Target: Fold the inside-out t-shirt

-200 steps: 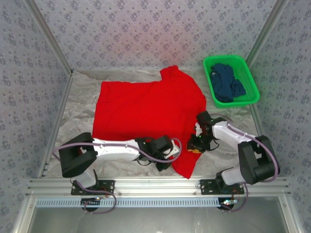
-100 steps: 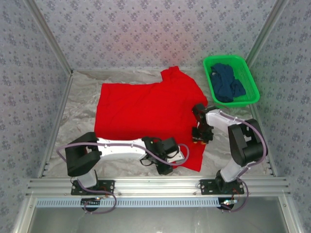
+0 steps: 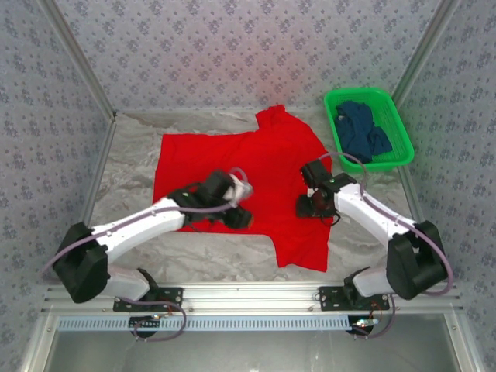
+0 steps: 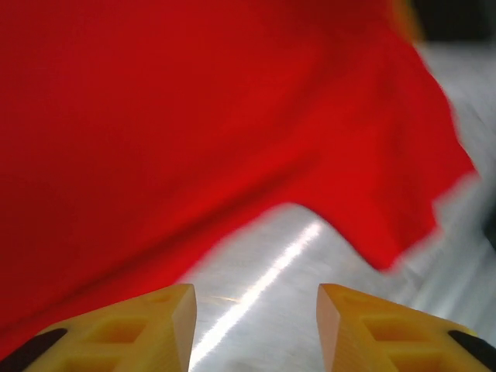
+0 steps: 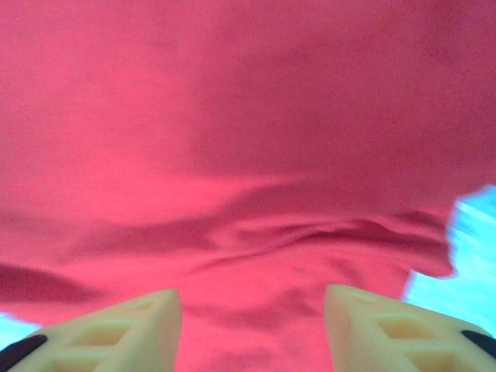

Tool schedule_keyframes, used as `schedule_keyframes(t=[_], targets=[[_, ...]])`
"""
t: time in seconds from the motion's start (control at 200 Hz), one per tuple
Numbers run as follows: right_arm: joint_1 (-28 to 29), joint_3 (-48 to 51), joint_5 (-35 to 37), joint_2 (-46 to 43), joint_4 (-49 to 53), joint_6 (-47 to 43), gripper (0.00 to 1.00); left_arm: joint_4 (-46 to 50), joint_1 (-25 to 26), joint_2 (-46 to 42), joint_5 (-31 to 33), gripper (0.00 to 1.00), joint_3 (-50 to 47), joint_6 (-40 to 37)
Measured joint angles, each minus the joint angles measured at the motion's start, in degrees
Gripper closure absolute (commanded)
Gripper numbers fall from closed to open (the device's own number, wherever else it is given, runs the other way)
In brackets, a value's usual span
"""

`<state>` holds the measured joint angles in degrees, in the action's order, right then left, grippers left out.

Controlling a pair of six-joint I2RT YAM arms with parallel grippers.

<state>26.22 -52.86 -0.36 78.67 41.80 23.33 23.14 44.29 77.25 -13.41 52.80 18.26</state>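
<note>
Left side of the top view: the left gripper (image 3: 239,217) is hovering over the lower edge of the inside-out t-shirt (image 3: 232,163), just left of frame centre. In the left wrist view its yellow fingers (image 4: 155,325) are standing spread at the bottom of the frame. Nothing is pinched, and bare table (image 4: 256,263) is showing in the gap. The red cloth is filling the upper part of that frame.

Centre: the shirt is lying spread on the table (image 3: 132,170), taking up the middle of the top view. One sleeve is poking up at top centre-right and a flap is trailing toward lower centre-right. It looks mostly flat in one layer, with no neat fold showing.

Right of centre: the right gripper (image 3: 304,206) is sitting over the shirt's right part. In the right wrist view its fingers (image 5: 139,325) are also spread with nothing between them, and rumpled red cloth is lying just beyond.

Upper right: a green basket (image 3: 329,101) is holding a navy garment (image 3: 363,136), apart from the shirt.

Judgement: both claws are empty, so this is a gap between grips, and folding is barely under way. The next move calls for fresh grasp points on the shirt's edges, likely the near hem and the trailing flap. Each claw should take only the layers meant to be lifted.
</note>
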Motion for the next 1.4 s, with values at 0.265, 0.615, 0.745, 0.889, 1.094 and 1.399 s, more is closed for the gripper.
schedule_keyframes(t=[0.265,0.615,0.745,0.889,1.094,1.399], targets=[[-2.67,-3.08,-0.35,11.19,-12.39,0.17,0.38,-8.46,-26.69,3.43,2.23,0.41,-4.61,11.34],[-7.30,-19.37,1.29,31.69,-17.44,1.53,0.42,-11.61,-38.27,24.57,0.35,0.41,5.62,13.79],[-9.05,-25.16,0.31,35.95,-15.74,2.21,0.44,-11.96,-38.34,28.02,-0.33,0.41,9.14,14.19],[-10.97,-31.10,-1.05,39.98,-13.66,2.60,0.44,-12.39,-38.29,32.04,-1.38,0.41,13.70,14.23],[-12.46,-41.90,-2.75,46.99,-11.45,2.51,0.44,-12.07,-38.29,38.12,-1.99,0.41,22.01,14.19],[-12.09,-44.72,-2.69,47.65,-9.03,-2.43,0.40,-10.95,-38.29,33.70,-0.09,0.37,19.23,14.38]])
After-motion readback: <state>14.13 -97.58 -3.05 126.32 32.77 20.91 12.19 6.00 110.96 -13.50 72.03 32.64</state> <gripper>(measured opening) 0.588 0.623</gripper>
